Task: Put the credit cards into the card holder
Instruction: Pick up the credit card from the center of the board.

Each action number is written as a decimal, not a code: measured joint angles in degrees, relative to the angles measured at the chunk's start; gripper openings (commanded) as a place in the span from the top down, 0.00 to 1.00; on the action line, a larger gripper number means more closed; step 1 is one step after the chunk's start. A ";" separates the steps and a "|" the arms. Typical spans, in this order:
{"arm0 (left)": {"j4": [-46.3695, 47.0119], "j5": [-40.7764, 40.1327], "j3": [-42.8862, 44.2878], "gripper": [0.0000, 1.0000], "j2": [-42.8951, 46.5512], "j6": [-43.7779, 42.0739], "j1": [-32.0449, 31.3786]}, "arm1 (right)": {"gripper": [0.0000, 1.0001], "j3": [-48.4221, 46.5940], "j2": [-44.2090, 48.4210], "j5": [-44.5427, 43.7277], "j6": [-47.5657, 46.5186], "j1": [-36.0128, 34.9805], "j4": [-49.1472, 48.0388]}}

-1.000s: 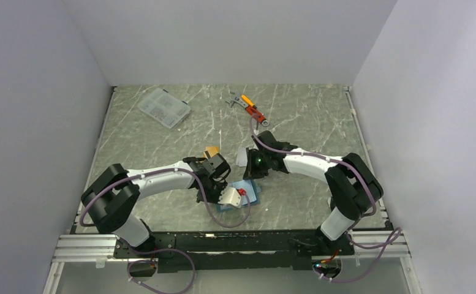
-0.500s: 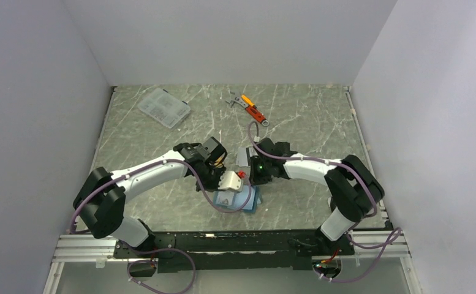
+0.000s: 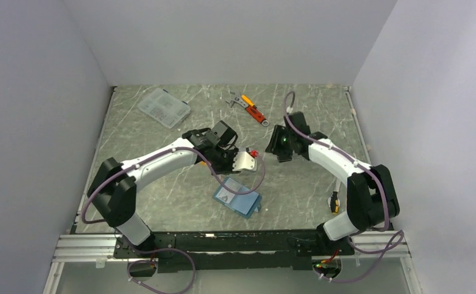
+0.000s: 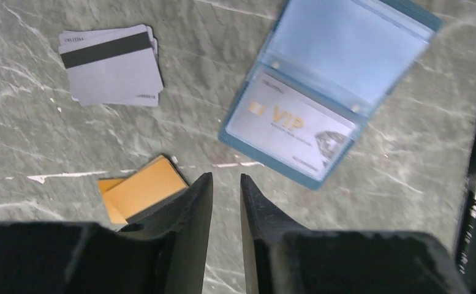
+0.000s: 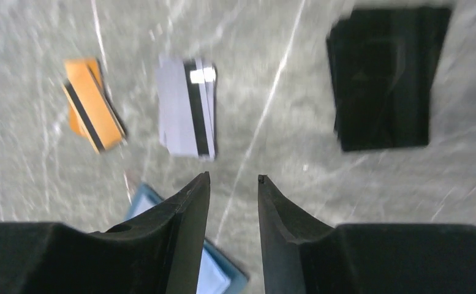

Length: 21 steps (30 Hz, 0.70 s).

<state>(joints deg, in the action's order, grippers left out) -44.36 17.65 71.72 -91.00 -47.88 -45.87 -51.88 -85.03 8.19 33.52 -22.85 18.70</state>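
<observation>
Now — left end effector (image 4: pixel 226 177) slightly parted, empty | right end effector (image 5: pixel 233 177) likewise

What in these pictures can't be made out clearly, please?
- Left wrist view: the orange cards run partly under the left gripper; their number is unclear.
- Right wrist view: motion blur leaves the black stack unidentifiable; the card holder sits mostly behind the right gripper.
- Top view: the orange cards are mostly out of sight beneath the left gripper.
</observation>
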 measured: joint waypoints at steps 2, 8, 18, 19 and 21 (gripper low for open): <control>2.86 -0.17 0.17 0.74 -2.38 0.94 0.07 | 0.63 -4.20 -0.90 -1.33 -0.66 1.97 0.66; 9.94 -1.01 0.55 0.76 -10.73 3.54 0.31 | 0.60 -9.55 -5.22 -5.53 -1.92 5.57 1.05; 18.12 -2.51 2.12 0.79 -17.92 4.90 0.24 | 0.58 -7.85 -7.76 -9.44 -1.99 9.94 1.25; 19.41 -2.62 1.55 0.79 -17.84 5.01 0.15 | 0.58 -7.23 -7.76 -9.46 -1.99 9.99 1.20; 21.33 -2.97 -0.63 0.79 -17.38 5.05 -0.13 | 0.58 -6.49 -7.76 -9.44 -1.97 10.01 1.27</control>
<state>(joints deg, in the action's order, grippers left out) -23.03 14.68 71.09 -108.38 -42.83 -46.00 -58.37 -92.79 -1.26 31.55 -12.84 19.97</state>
